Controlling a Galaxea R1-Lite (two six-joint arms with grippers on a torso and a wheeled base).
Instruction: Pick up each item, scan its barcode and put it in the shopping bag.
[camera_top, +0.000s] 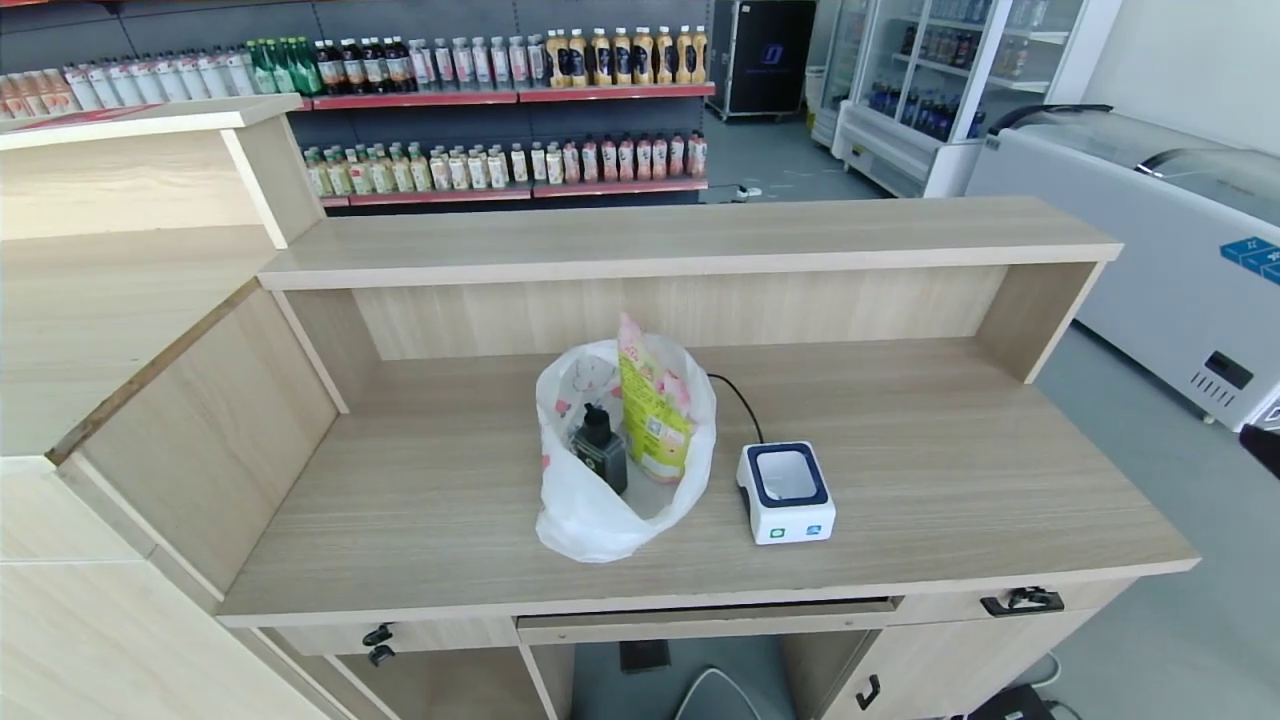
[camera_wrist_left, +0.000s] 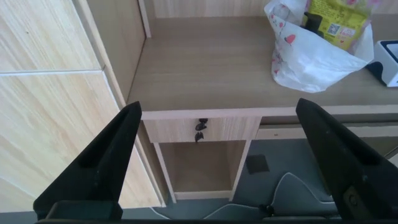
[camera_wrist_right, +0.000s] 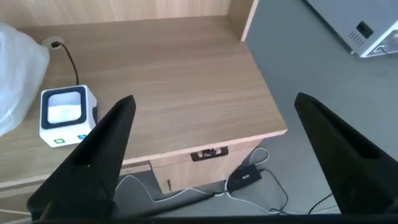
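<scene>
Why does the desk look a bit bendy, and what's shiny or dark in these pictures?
Head view: the wide lens tilts and slightly bows the counter edges, and the freezer lid gleams with pale light. Left wrist view: the shopping bag is brightly lit, while the open left gripper is a dark silhouette. Right wrist view: the scanner window reflects pale light, and the open right gripper is dark too.

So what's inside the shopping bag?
A dark bottle with a black cap and a yellow pouch poking above the rim of the shopping bag. Its white wall covers anything lower down.
</scene>
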